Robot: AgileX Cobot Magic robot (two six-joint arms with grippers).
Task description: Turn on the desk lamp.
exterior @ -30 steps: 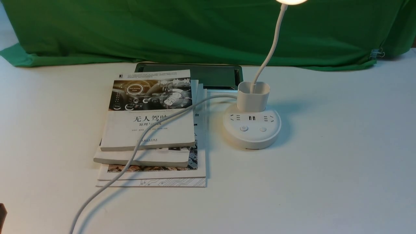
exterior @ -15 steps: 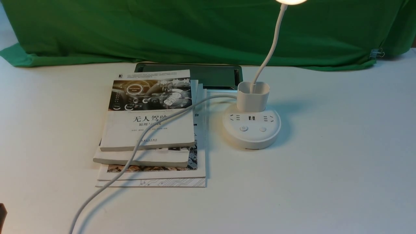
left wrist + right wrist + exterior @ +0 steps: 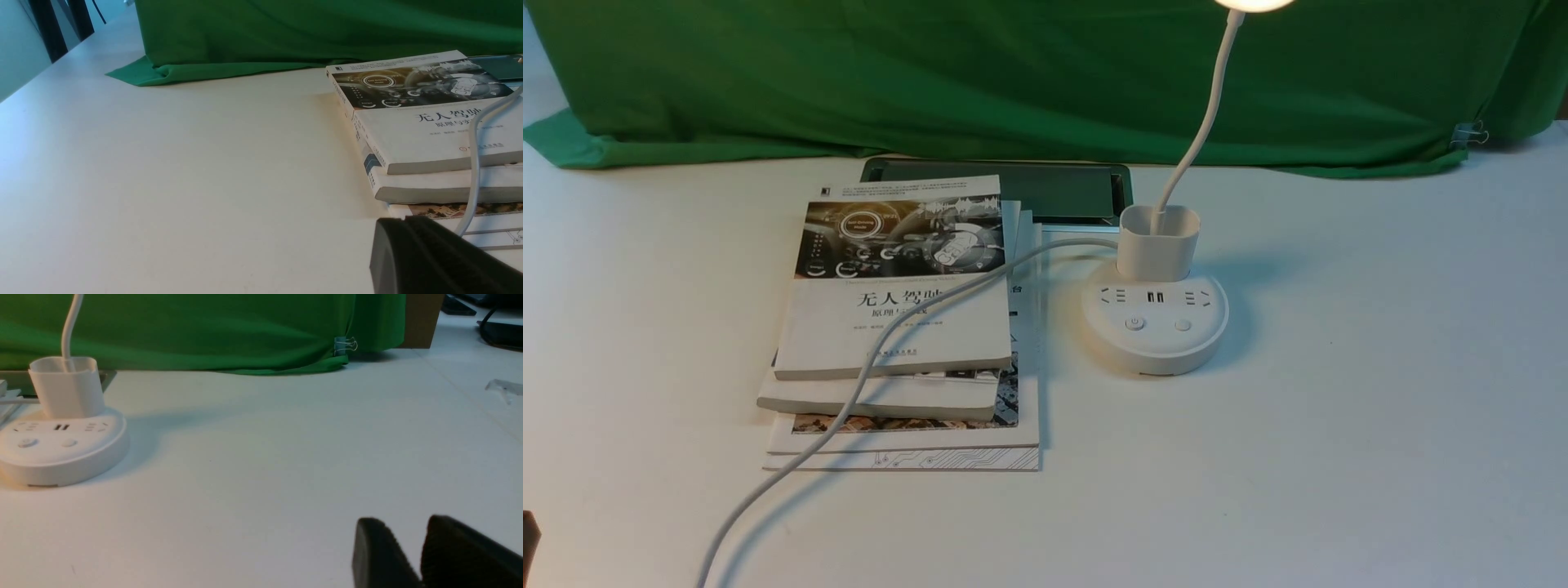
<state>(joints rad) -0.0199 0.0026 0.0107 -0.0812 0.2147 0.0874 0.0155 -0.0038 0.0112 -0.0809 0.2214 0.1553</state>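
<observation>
The white desk lamp stands right of the table's centre on its round base [image 3: 1156,327], which bears sockets, USB ports and two buttons [image 3: 1134,324]. Its squarish cup [image 3: 1158,241] and thin gooseneck [image 3: 1205,122] rise to the round head [image 3: 1254,4], which glows warm at the top edge. Its white cord [image 3: 849,400] runs over the books to the front left. My left gripper [image 3: 404,220] is shut and empty, low over the table near the books' front corner. My right gripper [image 3: 402,524] is slightly open and empty, well to the right of the lamp base [image 3: 61,449].
A stack of books [image 3: 898,327] lies left of the lamp, with a dark tablet [image 3: 1045,192] behind it. A green cloth [image 3: 1013,73] covers the back, held by a binder clip [image 3: 1470,133]. The white table [image 3: 1339,449] stretches on both sides.
</observation>
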